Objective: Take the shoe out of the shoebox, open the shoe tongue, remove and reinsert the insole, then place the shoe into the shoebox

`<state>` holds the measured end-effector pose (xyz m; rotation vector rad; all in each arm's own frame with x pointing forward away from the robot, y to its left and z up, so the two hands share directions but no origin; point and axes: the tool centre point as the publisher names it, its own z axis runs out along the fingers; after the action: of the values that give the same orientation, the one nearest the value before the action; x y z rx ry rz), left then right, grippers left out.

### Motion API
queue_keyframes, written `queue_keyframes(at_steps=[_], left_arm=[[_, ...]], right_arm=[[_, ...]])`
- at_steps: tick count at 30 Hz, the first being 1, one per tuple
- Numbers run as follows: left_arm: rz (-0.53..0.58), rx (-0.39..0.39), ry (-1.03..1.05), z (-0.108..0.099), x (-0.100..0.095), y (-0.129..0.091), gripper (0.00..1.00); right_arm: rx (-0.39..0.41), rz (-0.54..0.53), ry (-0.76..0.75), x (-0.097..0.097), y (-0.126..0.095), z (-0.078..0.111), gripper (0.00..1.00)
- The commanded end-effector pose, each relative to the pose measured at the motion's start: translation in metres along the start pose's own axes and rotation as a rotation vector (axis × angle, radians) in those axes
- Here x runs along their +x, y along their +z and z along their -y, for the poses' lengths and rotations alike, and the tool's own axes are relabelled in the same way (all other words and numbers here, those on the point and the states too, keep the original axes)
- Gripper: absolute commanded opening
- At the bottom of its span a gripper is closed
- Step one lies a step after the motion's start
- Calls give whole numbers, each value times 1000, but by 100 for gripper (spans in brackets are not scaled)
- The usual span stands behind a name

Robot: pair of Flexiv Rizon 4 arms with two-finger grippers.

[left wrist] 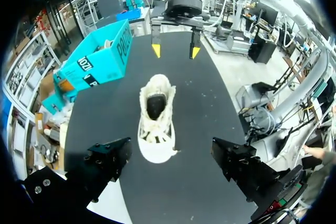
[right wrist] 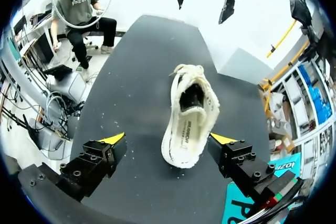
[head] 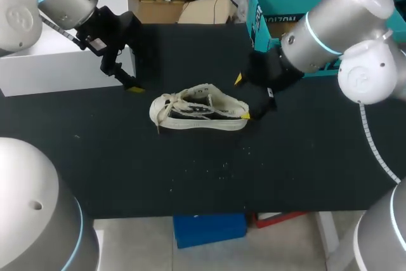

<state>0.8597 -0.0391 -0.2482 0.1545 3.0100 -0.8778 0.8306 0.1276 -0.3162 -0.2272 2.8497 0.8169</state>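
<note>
Here, black table (head: 304, 157), cream shoe (head: 200, 111) mid-surface, teal shoebox (head: 273, 14) at edge

Silver arms (head: 330, 30) (blue-ringed joints), black yellow-tipped pincers (right wrist: 168, 139) (left wrist: 173, 158).

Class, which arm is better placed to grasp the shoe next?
Right, probably: the right gripper, open, hovers above the heel of the shoe; the left gripper, also open, hangs clear beyond the toe.

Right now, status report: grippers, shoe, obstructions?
Both open: left gripper clear, right gripper hovering above heel of shoe, upright on table. Nothing in the way.
</note>
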Motion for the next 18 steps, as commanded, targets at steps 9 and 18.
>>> queue_keyframes(at_steps=[9, 18], left_arm=[[3, 1, 2, -1, 0, 1, 100], [3, 1, 2, -1, 0, 1, 100]], right_arm=[[-127, -16, -2, -1, 4, 4, 100], [-210, -6, 278, -6, 27, 33, 100]])
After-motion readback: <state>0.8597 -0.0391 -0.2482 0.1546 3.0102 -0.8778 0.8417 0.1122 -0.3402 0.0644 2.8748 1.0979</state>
